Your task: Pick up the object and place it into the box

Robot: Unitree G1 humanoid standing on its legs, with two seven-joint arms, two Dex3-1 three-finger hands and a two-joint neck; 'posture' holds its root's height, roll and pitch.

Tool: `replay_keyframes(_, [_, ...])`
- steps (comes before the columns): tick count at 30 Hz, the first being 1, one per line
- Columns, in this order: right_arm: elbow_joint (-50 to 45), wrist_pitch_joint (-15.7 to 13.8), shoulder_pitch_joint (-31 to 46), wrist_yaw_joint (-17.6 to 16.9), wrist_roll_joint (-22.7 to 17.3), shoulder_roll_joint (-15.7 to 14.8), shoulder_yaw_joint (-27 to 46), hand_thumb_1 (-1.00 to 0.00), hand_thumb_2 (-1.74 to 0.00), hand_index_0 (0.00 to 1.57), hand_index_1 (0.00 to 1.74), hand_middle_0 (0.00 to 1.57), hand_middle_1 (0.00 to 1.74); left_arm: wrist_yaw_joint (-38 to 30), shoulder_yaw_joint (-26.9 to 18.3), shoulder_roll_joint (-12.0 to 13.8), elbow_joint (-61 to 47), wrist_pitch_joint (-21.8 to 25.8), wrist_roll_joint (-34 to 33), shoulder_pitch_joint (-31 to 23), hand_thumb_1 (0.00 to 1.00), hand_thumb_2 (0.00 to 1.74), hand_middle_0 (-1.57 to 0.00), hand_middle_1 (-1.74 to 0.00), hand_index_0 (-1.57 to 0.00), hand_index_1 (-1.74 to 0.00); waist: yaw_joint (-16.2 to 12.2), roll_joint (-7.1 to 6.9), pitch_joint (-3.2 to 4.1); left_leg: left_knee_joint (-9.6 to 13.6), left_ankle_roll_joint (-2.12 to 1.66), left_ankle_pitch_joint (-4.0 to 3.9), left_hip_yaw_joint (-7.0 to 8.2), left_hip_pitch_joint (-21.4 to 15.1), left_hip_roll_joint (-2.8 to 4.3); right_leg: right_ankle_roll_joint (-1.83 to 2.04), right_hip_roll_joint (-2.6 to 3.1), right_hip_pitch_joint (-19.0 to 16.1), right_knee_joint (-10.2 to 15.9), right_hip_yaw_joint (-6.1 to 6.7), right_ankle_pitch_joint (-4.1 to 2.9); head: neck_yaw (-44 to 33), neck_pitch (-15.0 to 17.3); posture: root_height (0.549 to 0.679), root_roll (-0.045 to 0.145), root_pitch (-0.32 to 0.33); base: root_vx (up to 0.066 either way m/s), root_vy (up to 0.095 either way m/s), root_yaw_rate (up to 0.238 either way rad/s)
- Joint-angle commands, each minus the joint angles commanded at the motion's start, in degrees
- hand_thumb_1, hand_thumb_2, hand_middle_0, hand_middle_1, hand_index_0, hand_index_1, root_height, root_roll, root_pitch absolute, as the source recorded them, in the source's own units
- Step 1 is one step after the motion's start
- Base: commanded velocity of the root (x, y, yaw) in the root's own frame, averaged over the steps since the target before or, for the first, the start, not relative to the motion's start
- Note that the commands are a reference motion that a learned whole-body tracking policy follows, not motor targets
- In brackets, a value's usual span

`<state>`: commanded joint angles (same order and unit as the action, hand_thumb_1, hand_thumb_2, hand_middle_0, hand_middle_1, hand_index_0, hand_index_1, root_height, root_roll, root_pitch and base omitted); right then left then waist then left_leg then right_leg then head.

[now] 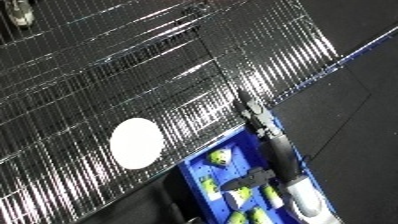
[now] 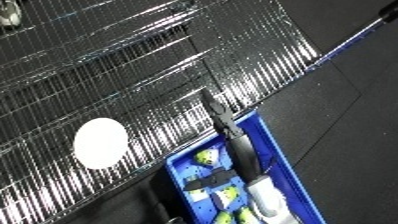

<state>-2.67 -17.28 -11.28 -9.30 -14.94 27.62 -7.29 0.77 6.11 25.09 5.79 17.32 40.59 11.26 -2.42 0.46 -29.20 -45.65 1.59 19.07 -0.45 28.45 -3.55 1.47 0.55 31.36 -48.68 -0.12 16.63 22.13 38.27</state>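
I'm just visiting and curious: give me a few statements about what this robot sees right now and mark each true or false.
1. The bin is blue. True.
2. The bin holds nothing. False: several yellow-green objects lie in it.
3. A white disc lies on the shiny ribbed surface. True.
4. The white disc lies inside the bin. False: it lies outside, to the bin's left.
5. The robot's arm reaches across the bin. True, and its black hand is by the bin's far edge; its fingers cannot be made out.
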Motion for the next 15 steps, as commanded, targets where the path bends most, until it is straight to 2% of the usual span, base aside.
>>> replay_keyframes(5, [1.10, 0.50, -0.73, 1.14, -0.40, -0.35, -0.75, 0.00, 0.00, 0.00, 0.00, 0.00, 0.00, 0.69, -0.24, 0.24, -0.14, -0.60, 0.10, -0.32, 1.00, 1.74, -1.57, -1.74, -1.57, -1.74, 0.73, -0.15, 0.10, -0.63, -0.01, 0.10, -0.33, 0.31, -0.12, 0.01, -0.24, -0.03, -0.53, -0.49, 0.32, -0.56, 1.00, 0.625, 0.061, 0.021, 0.035, -0.021, 0.073])
replay_keyframes(10, [1.35, 0.52, -0.89, 1.33, -0.51, -0.42, -0.85, 0.00, 0.00, 0.00, 0.00, 0.00, 0.00, 0.77, -0.30, 0.28, -0.24, -0.75, 0.08, -0.40, 1.00, 1.74, -1.57, -1.74, -1.57, -1.74, 0.77, -0.20, 0.10, -0.69, 0.00, 0.11, -0.40, 0.31, -0.17, 0.01, -0.29, -0.06, -0.59, -0.58, 0.38, -0.56, 1.00, 0.625, 0.060, 0.021, 0.006, -0.002, 0.012])
replay_keyframes(13, [1.62, 0.77, -1.23, 1.51, -0.75, -0.56, -1.38, 0.00, 0.00, 0.00, 0.00, 0.00, 0.00, 0.77, -0.09, 0.37, -0.31, -1.02, 0.05, -0.40, 1.00, 1.74, -1.57, -1.74, -1.57, -1.74, 1.16, -0.16, 0.00, -0.99, 0.00, 0.09, -0.47, 0.44, -0.21, 0.00, -0.44, 0.08, -1.06, -0.76, 0.48, -1.11, 2.03, 0.624, 0.060, 0.018, 0.040, -0.015, 0.068])
replay_keyframes(15, [2.12, 1.15, -1.91, 1.73, -1.13, -0.79, -2.06, 0.00, 0.00, 0.00, 0.00, 0.00, 0.00, 0.73, 0.20, 0.52, -0.40, -1.37, 0.04, -0.44, 1.00, 1.74, -1.57, -1.74, -1.57, -1.74, 1.66, -0.08, -0.15, -1.50, 0.05, 0.13, -0.58, 0.66, -0.27, -0.04, -0.66, 0.36, -1.87, -1.01, 0.70, -1.08, 2.34, 0.622, 0.059, 0.013, 0.084, -0.025, 0.139])
